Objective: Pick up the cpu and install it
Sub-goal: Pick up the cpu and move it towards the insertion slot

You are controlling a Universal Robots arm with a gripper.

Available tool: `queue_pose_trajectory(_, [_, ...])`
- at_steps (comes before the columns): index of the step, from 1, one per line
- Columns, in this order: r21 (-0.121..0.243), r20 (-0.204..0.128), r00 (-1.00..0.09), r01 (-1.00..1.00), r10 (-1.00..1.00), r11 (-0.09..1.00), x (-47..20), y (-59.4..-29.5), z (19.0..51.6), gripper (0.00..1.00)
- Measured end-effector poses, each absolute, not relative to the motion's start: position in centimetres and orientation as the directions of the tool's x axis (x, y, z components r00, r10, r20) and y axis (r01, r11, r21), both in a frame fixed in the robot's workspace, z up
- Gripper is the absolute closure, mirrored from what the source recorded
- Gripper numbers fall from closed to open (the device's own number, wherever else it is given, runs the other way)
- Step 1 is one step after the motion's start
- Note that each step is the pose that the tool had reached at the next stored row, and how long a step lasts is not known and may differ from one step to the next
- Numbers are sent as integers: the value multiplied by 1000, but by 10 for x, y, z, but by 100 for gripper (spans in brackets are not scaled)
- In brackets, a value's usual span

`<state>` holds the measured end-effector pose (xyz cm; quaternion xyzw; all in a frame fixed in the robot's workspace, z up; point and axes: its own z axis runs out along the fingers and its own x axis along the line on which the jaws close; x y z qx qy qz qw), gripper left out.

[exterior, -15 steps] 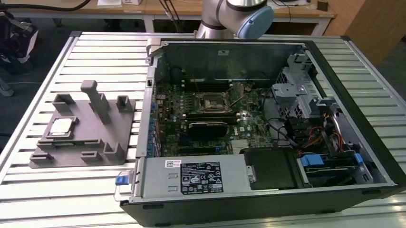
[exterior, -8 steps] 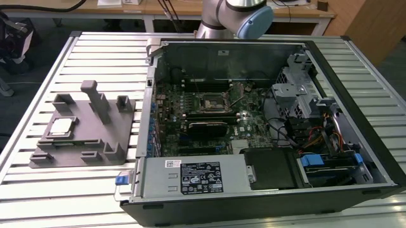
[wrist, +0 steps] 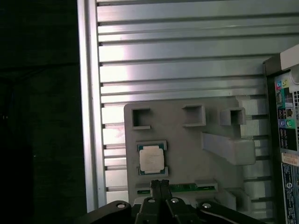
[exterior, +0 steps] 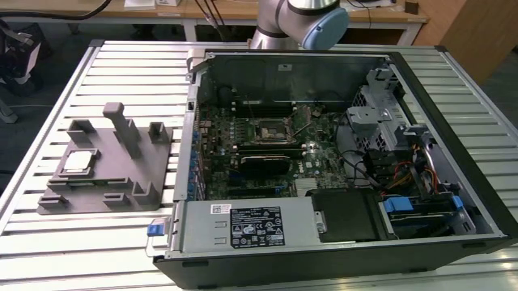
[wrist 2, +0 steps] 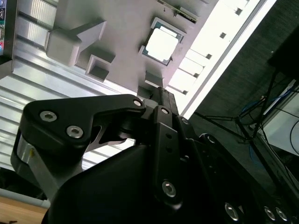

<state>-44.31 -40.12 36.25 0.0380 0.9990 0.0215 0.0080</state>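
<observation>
Clenched gripper (wrist: 160, 184), black fingers pressed together, nothing between them. Same closed tip in the second wrist view (wrist 2: 157, 91).

Just ahead of the fingertips, apart from them and not touched: the cpu (wrist: 152, 158), silver-grey top up, flat in its square recess on the grey tray (wrist: 187, 158). In the second wrist view, the cpu (wrist 2: 161, 41) again beyond the tip, bare tray (wrist 2: 126, 28) in between. Right beside the fingers, a strip of green board (wrist: 187, 187) in a tray slot. Further out on the tray, open square pockets and a leaning post (wrist: 229, 148). Under the tray, the slatted metal table (wrist: 187, 60). Beside the tray, the rear panel of the computer case (wrist: 287, 140) with coloured ports.

In the exterior view, the arm (exterior: 299, 18) at top centre, behind the case. At the frame's left, mid height, the cpu (exterior: 77, 160) on the tray (exterior: 113, 203), well apart from the open case (exterior: 324, 267) across centre and right. Inside the case, the motherboard (exterior: 316, 151), with a square socket (exterior: 270, 130) near the frame's centre. At lower centre, a grey power supply (exterior: 242, 224).
</observation>
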Motion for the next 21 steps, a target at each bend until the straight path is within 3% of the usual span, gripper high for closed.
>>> queue_pose_trajectory(11, [39, 9, -997, 76, 76, 996, -443, -401, 350, 89])
queue_pose_trajectory(16, [36, 10, -997, 77, 76, 996, -444, -402, 345, 65])
queue_pose_trajectory(17, [36, 10, -997, 76, 76, 996, -444, -402, 344, 65])
queue_pose_trajectory(20, [36, 10, -997, 76, 76, 996, -444, -403, 341, 47])
queue_pose_trajectory(21, [36, 10, -997, 76, 76, 996, -444, -403, 341, 47])
